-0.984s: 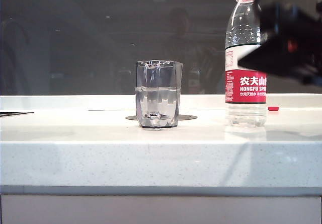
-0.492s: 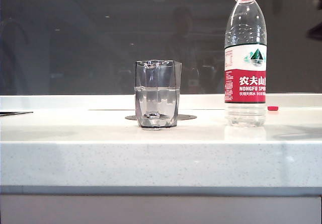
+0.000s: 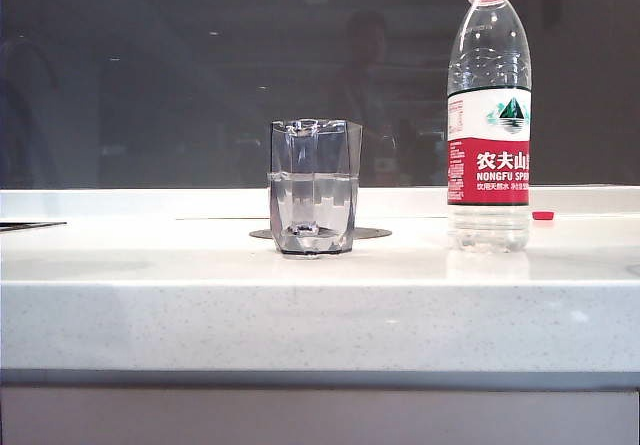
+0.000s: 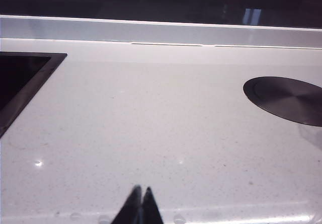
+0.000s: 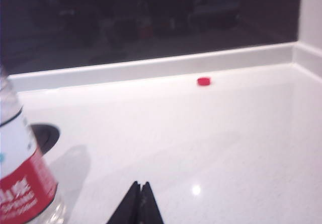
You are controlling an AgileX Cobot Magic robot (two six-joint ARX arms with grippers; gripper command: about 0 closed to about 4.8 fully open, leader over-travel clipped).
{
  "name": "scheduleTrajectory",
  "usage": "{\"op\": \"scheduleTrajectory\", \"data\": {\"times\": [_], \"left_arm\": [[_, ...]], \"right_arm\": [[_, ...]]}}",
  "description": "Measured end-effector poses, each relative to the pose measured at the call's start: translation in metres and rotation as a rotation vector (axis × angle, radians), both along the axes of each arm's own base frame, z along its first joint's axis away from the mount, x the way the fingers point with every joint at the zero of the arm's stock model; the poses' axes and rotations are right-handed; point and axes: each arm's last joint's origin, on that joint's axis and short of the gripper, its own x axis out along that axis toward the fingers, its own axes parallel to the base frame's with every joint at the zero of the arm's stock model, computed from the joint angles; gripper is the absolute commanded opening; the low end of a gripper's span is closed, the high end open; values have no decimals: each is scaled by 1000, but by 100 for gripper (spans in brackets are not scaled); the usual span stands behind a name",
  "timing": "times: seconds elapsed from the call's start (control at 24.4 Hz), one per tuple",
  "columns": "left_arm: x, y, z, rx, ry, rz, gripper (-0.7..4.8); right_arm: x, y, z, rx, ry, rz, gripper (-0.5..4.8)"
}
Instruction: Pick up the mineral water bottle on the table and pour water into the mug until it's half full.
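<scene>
Water is sitting about halfway up the mug (image 3: 315, 187) — mineral water bottle (image 3: 488, 115) standing uncapped; left gripper (image 4: 140, 200) resting and right gripper (image 5: 140, 196) moving, both closed, empty — pouring looking finished.

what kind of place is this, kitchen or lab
Probably a kitchen-style counter: a white speckled stone table with a low backsplash, a round metal disc set flush in it, and a dark inset panel, maybe a cooktop.

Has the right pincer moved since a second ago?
Yes. It was in front of the mineral water bottle in the exterior view; now it has left that view, shut above the table.
</scene>
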Motion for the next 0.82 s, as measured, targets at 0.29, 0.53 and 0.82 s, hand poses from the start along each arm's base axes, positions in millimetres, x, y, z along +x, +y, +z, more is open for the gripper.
{"op": "scheduleTrajectory", "data": {"times": [0.29, 0.53, 0.82], "left_arm": [[0, 0, 0, 0, 1, 0, -4], [0, 0, 0, 0, 1, 0, -4], [0, 0, 0, 0, 1, 0, -4]], "right_arm": [[-6, -1, -1, 1, 4, -1, 0], [-10, -3, -1, 19, -18, 30, 0], [-10, -2, -8, -11, 55, 64, 0]]}}
